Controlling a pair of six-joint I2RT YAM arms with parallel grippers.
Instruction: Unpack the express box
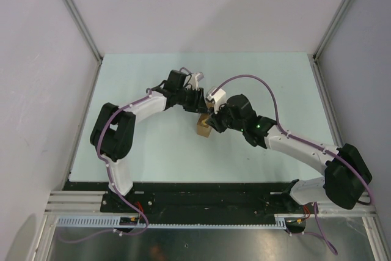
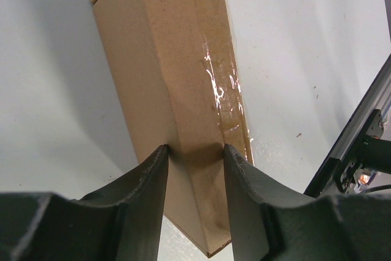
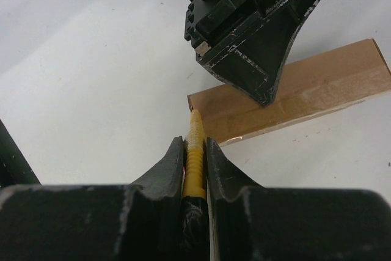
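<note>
Cardboard of the express box [image 2: 171, 71] looks light, stiff, crushable; the left tool [image 2: 194, 151] clamps its narrow sides, the right tool [image 3: 195, 143] clamps a yellow knife [image 3: 194, 169].

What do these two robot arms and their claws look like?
Both the left arm and right arm have white links and bulky black joints. A purple cable runs along each. A green light glows on the right one. The left gripper and right gripper have black, curved fingers with pale scuffs.
</note>
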